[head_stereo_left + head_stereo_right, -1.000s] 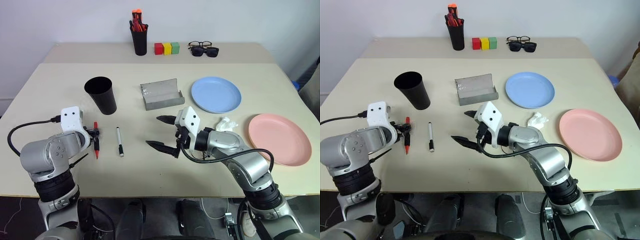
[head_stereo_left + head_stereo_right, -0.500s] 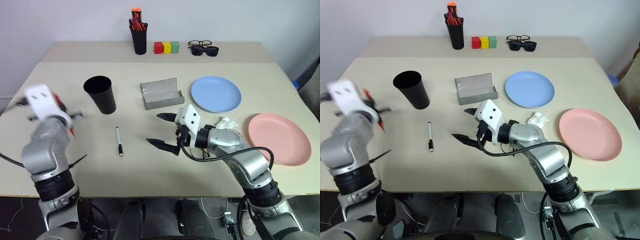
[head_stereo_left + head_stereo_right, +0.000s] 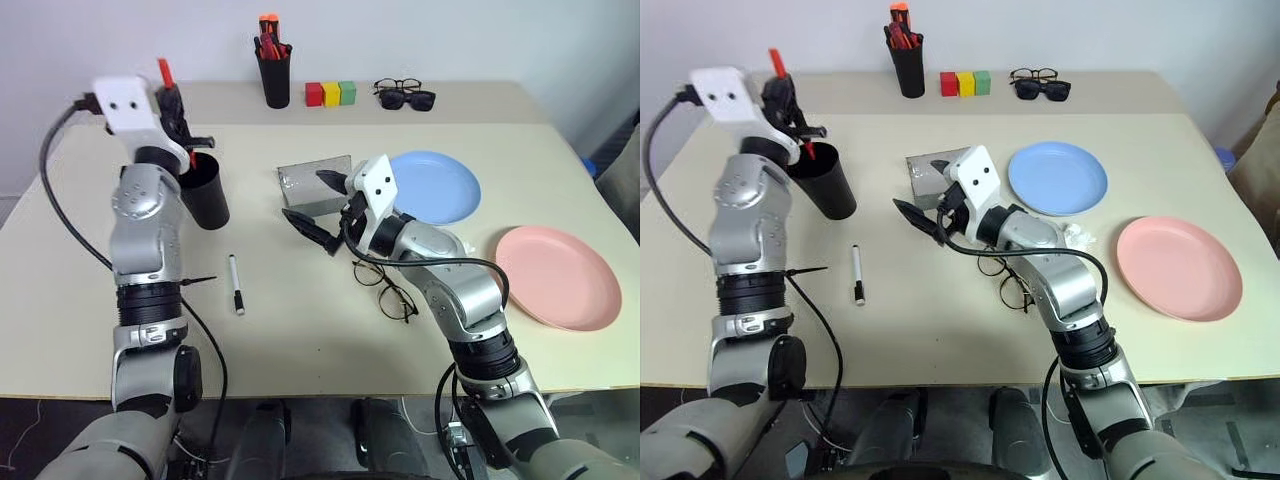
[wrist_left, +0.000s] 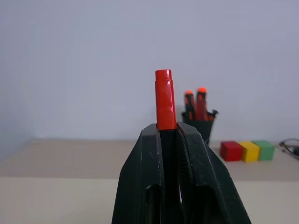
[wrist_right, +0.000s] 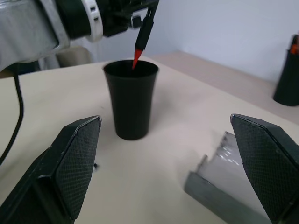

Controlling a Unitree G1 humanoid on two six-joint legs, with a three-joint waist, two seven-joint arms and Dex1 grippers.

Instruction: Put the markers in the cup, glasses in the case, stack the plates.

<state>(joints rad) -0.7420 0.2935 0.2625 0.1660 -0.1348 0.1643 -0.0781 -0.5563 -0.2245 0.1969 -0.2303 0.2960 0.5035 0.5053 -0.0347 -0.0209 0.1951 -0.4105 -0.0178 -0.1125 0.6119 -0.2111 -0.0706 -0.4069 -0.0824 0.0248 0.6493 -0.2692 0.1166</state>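
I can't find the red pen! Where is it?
The red marker is up in the left gripper, held upright on the table's left side with its tip just over the black cup's rim.

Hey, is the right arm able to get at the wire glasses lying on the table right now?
Probably yes: the right gripper is open and empty, and the glasses lie uncovered on the table beside that forearm.

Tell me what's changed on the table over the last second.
The left gripper lifted the red marker off the table and now holds it upright with its tip just over the black cup. The right gripper, open, moved toward the grey case, uncovering the wire-framed glasses on the table. The white marker, blue plate and pink plate stayed put.
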